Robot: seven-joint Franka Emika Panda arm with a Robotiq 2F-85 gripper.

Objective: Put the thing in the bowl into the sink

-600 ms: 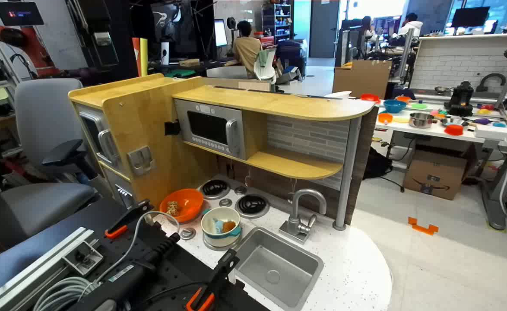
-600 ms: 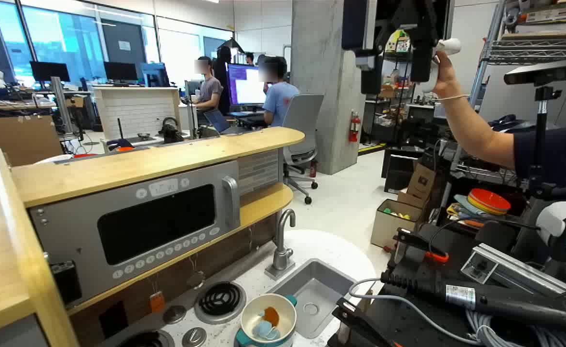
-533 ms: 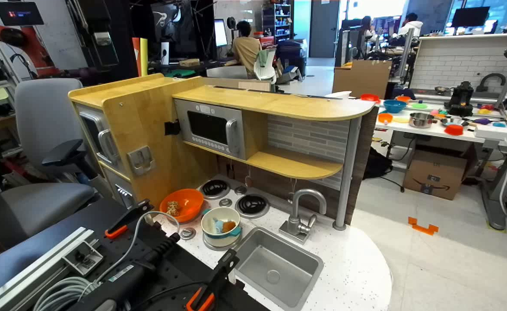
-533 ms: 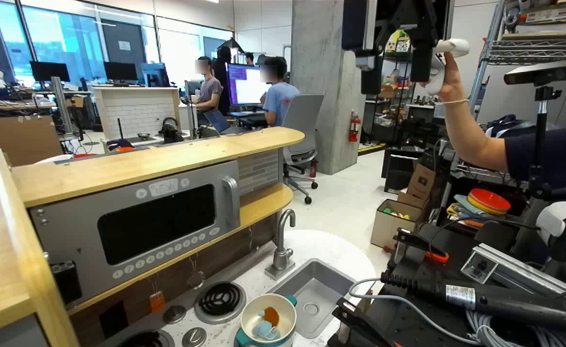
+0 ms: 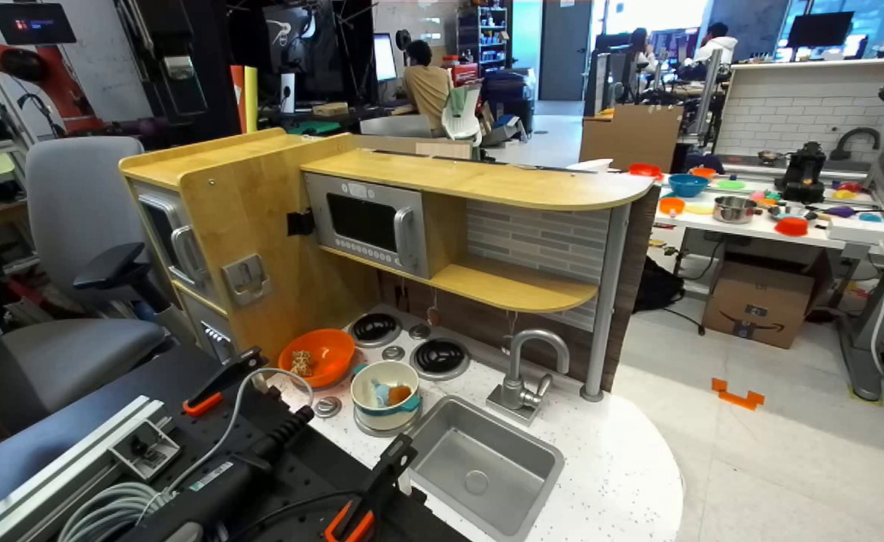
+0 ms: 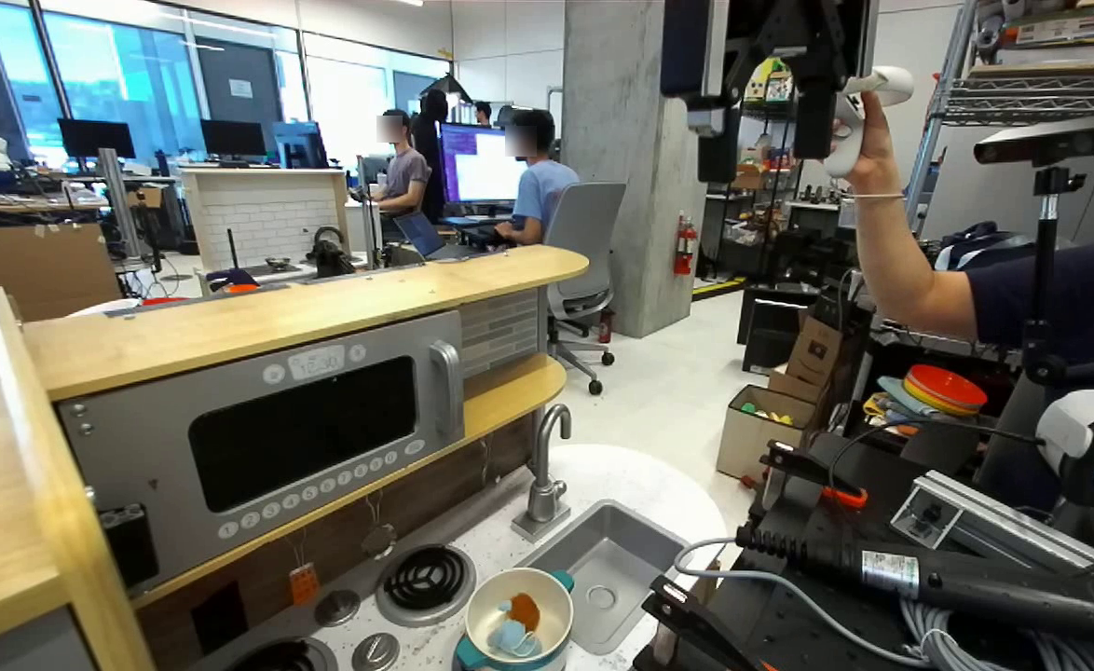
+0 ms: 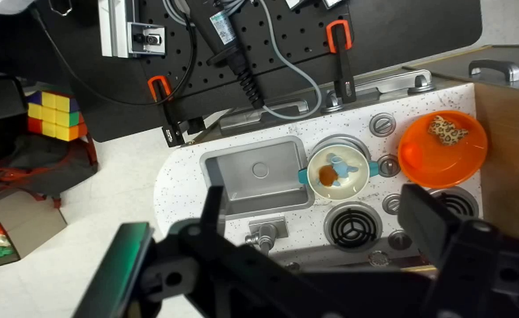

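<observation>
In the wrist view, a small leopard-spotted piece (image 7: 448, 130), its form hard to make out, is contained in the round orange bowl (image 7: 444, 158) at right, and the rectangular grey metal sink (image 7: 253, 182) is partly hidden by black jaws set wide apart.

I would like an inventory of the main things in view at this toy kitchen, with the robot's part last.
bowl: one, orange, on the counter
spotted piece: one, tan, in the bowl
sink: one, grey, in the counter
faucet: one, silver, beside the sink
pot: one, cream and teal, between bowl and sink
blue piece: one, light blue, in the pot
brown piece: one, orange-brown, in the pot
coil burners: two, black, on the counter
microwave: one, grey and black, above the counter
gripper: one, black, open, high in an exterior view
</observation>
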